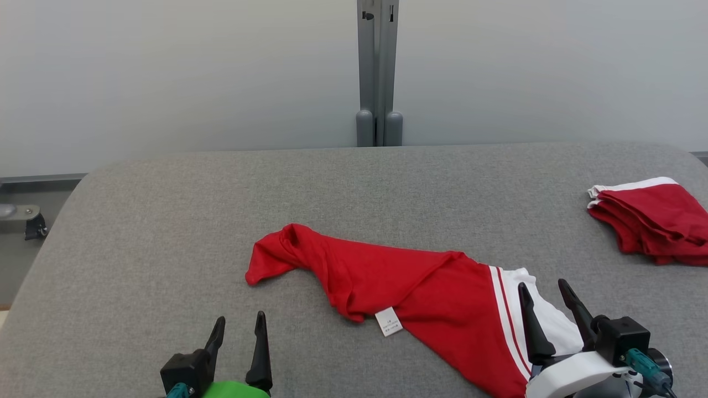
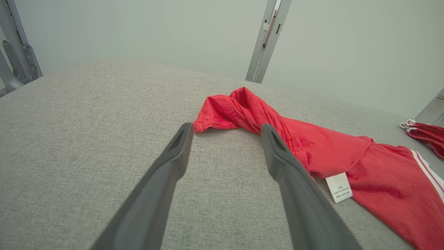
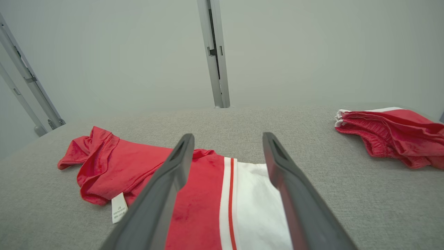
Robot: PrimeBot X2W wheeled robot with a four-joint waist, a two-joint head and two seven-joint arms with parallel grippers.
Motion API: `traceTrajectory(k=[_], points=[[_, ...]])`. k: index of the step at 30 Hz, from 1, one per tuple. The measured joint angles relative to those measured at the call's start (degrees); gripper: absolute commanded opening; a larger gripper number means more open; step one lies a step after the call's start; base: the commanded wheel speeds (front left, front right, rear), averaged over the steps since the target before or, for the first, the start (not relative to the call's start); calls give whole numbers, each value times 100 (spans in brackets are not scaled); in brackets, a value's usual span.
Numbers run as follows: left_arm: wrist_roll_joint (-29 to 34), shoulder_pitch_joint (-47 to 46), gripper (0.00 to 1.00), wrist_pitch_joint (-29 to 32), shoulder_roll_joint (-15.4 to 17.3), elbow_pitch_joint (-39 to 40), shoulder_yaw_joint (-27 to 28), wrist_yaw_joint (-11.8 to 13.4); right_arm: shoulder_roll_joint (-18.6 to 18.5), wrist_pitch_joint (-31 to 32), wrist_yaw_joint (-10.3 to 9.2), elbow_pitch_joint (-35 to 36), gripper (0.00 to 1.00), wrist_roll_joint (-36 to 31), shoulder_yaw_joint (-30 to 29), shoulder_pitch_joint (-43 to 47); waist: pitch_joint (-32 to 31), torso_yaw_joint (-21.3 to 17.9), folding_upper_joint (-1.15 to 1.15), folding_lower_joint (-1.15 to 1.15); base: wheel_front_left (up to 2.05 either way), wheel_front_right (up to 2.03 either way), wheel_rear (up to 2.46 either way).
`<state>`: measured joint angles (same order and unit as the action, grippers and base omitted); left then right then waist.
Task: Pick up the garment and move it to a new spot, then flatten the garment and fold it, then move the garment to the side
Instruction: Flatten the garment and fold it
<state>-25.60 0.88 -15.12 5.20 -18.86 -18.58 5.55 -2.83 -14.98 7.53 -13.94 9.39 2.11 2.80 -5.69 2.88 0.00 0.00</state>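
Currently one loose garment (image 1: 387,276); one white label (image 1: 388,321); one folded stack (image 1: 652,221)

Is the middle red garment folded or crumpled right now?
Crumpled: the garment lies twisted and bunched on the grey table, one end rolled, care label showing.

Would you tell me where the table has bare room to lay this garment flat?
Widest bare patch: the left half of the table, between the garment and the left edge. Also the far strip between garment and wall. Crowded on the right: folded pile at the edge, right gripper over the garment's white band.
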Motion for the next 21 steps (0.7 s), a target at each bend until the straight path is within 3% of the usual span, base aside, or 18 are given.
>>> traceTrajectory(k=[6,14,21], points=[[52,-10,100,0,-18,-110,-69,-86,0,0,0,0,100,-1,37,-8,39,-57,0,0,0,0,0],[-85,-483,100,347,-199,-717,-780,-489,1,-1,0,-33,100,-87,103,-101,158,-319,0,0,0,0,0],[-657,-1002,100,327,-237,-1348,-1163,-366,0,-1,0,-57,100,-204,142,-197,297,-730,0,0,0,0,0]])
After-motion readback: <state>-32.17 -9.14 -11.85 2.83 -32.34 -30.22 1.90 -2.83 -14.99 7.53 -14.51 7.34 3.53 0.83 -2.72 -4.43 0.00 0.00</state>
